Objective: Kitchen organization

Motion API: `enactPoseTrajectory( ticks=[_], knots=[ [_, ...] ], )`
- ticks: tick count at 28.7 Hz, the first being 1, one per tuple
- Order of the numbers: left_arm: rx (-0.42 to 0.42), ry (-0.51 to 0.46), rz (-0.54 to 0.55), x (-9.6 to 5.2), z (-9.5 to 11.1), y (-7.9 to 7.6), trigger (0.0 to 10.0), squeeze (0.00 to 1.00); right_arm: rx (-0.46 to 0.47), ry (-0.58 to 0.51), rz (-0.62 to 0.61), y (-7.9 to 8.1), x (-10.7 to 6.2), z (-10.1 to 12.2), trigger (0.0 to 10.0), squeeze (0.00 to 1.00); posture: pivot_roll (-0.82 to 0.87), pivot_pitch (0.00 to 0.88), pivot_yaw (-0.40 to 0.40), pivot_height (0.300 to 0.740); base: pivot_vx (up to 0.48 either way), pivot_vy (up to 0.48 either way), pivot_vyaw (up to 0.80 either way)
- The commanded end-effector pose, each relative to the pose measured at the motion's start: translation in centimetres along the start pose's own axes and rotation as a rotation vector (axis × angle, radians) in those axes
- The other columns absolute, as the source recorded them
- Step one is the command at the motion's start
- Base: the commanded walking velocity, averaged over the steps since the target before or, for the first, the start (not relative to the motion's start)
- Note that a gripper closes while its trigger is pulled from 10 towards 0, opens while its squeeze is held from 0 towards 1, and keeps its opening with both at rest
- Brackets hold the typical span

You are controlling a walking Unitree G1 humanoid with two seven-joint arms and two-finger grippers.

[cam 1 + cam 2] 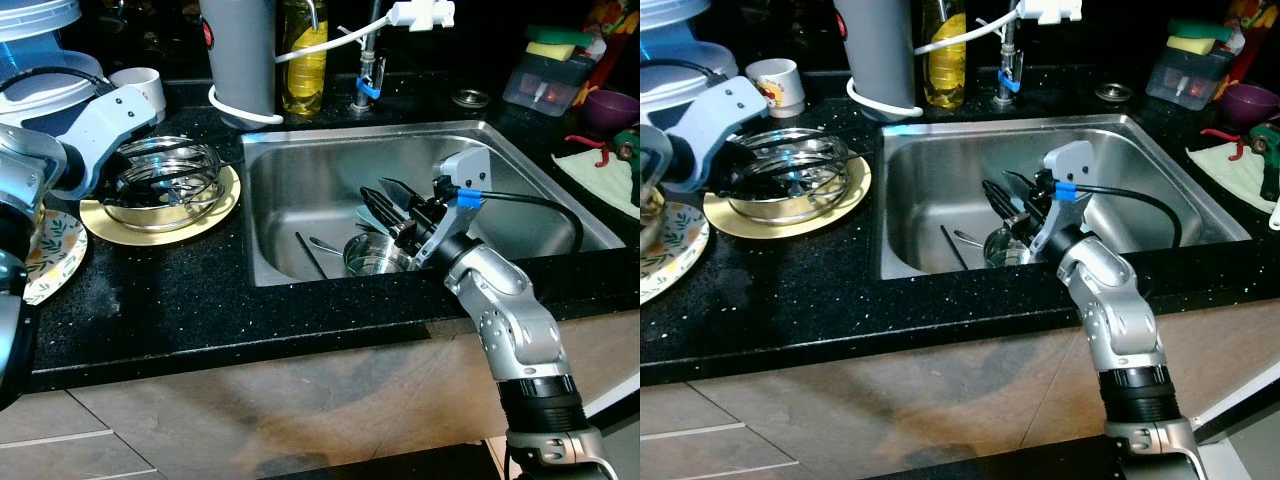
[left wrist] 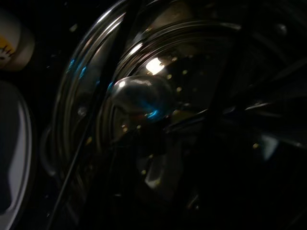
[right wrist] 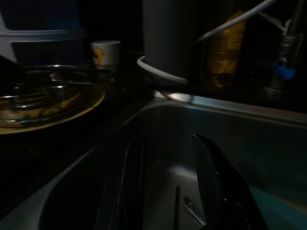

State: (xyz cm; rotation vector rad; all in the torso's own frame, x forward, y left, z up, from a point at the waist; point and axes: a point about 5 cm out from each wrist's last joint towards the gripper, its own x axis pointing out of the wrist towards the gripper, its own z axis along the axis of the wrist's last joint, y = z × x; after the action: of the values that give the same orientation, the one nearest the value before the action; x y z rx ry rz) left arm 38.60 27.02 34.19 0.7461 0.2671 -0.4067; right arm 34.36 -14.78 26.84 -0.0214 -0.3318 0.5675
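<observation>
A steel steamer pot with cutlery inside lies on a yellow plate [image 1: 100, 225] on the black counter, left of the sink. My left gripper [image 1: 185, 182] reaches over it, open, its dark fingers either side of a spoon's bowl. In the steel sink [image 1: 300, 170] lie a small steel cup [image 1: 372, 258], a spoon [image 1: 322, 244] and a thin black utensil [image 1: 308, 255]. My right gripper [image 1: 375, 190] hovers just above the cup, open with nothing between its fingers [image 3: 211, 172].
Along the back stand a grey jug [image 1: 240, 55], an oil bottle [image 1: 305, 60], the tap [image 1: 368, 75] and a white cup [image 1: 140, 88]. A floral plate [image 1: 55, 250] sits at the far left. A sponge box [image 1: 550, 75], purple bowl [image 1: 610, 105] and cloth [image 1: 600, 170] are on the right.
</observation>
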Motion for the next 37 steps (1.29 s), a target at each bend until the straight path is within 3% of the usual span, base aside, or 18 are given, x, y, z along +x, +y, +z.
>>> enactPoseTrajectory(
  ticks=[1, 2, 3, 4, 5, 6, 8, 9, 11, 17, 18, 24, 26, 31, 32, 36, 37],
  knots=[
    [0.013, 0.004, 0.01, -0.1, 0.2, 0.2, 9.3, 0.0, 0.023, -0.007, -0.018, -0.3, -0.2, 0.1, 10.0, 0.0, -0.04, 0.18, -0.021, 0.74, 0.0, 0.0, 0.0],
    [0.013, 0.004, 0.004, -0.1, 0.2, 0.2, 2.9, 0.0, 0.024, -0.008, -0.019, -0.3, -0.2, 0.1, 10.0, 0.0, -0.04, 0.18, -0.021, 0.74, 0.0, 0.0, 0.0],
    [0.012, 0.004, 0.0, -0.1, 0.2, 0.2, 2.9, 0.0, 0.025, -0.008, -0.021, -0.4, -0.3, 0.2, 10.0, 0.0, -0.04, 0.18, -0.021, 0.74, 0.0, 0.0, 0.0],
    [0.012, 0.003, -0.004, 0.0, 0.2, 0.2, 0.0, 0.0, 0.026, -0.009, -0.022, -0.4, -0.3, 0.2, 10.0, 0.0, -0.04, 0.181, -0.021, 0.74, 0.0, 0.0, 0.0],
    [0.014, 0.003, -0.002, 0.0, 0.2, 0.2, 0.9, 0.0, 0.027, -0.009, -0.023, -0.4, -0.3, 0.2, 10.0, 0.0, -0.04, 0.181, -0.022, 0.74, 0.0, 0.0, 0.0],
    [0.018, 0.004, 0.002, 0.0, 0.2, 0.2, 9.2, 0.0, 0.028, -0.01, -0.024, -0.4, -0.3, 0.2, 10.0, 0.0, -0.04, 0.181, -0.022, 0.74, 0.0, 0.0, 0.0],
    [0.021, 0.005, 0.005, 0.0, 0.2, 0.3, 9.2, 0.0, 0.029, -0.011, -0.024, -0.4, -0.2, 0.2, 10.0, 0.0, -0.04, 0.18, -0.023, 0.74, 0.0, 0.0, 0.0],
    [0.022, 0.005, 0.007, -0.1, 0.2, 0.3, 8.0, 0.0, 0.03, -0.012, -0.024, -0.4, -0.2, 0.2, 10.0, 0.0, -0.04, 0.18, -0.023, 0.74, 0.0, 0.0, 0.0],
    [0.021, 0.003, 0.006, -0.1, 0.3, 0.4, 1.6, 0.0, 0.031, -0.014, -0.023, -0.4, -0.2, 0.3, 10.0, 0.0, -0.04, 0.181, -0.024, 0.74, 0.0, 0.0, 0.0],
    [0.022, -0.003, 0.012, -0.3, 0.4, 0.6, 1.0, 0.0, 0.032, -0.015, -0.024, -0.5, -0.2, 0.3, 10.0, 0.0, -0.04, 0.181, -0.025, 0.74, 0.0, 0.0, 0.0],
    [0.023, -0.008, 0.014, -0.4, 0.5, 0.7, 0.0, 0.0, 0.032, -0.015, -0.024, -0.5, -0.2, 0.4, 10.0, 0.0, -0.04, 0.181, -0.025, 0.74, 0.0, 0.0, 0.0],
    [0.038, -0.036, -0.003, -0.8, 1.4, 0.9, 0.0, 0.0, 0.031, -0.016, -0.026, -0.6, -0.2, 0.4, 10.0, 0.0, -0.04, 0.183, -0.022, 0.74, 0.0, 0.0, 0.0],
    [0.08, -0.096, -0.079, -1.4, 3.1, 0.7, 0.0, 0.0, 0.029, -0.015, -0.031, -0.7, -0.3, 0.5, 10.0, 0.0, -0.04, 0.182, -0.02, 0.74, 0.0, 0.0, 0.0],
    [0.118, -0.173, -0.16, -2.4, 5.0, 0.5, 0.0, 0.0, 0.028, -0.014, -0.034, -0.8, -0.4, 0.5, 10.0, 0.0, -0.04, 0.181, -0.02, 0.74, 0.0, 0.0, 0.0],
    [0.11, -0.261, -0.194, -3.2, 6.6, 0.4, 0.0, 0.0, 0.028, -0.016, -0.035, -0.8, -0.4, 0.5, 10.0, 0.0, -0.04, 0.181, -0.02, 0.74, 0.0, 0.0, 0.0],
    [0.101, -0.307, -0.204, -3.6, 7.3, 0.3, 0.0, 0.0, 0.028, -0.018, -0.037, -0.8, -0.4, 0.6, 10.0, 0.0, -0.04, 0.181, -0.02, 0.74, 0.0, 0.0, 0.0],
    [0.07, -0.379, -0.221, -4.0, 8.4, 0.2, 0.0, 0.0, 0.031, -0.026, -0.04, -0.8, -0.3, 0.7, 10.0, 0.0, -0.04, 0.179, -0.022, 0.74, 0.0, 0.0, 0.0]
  ],
)
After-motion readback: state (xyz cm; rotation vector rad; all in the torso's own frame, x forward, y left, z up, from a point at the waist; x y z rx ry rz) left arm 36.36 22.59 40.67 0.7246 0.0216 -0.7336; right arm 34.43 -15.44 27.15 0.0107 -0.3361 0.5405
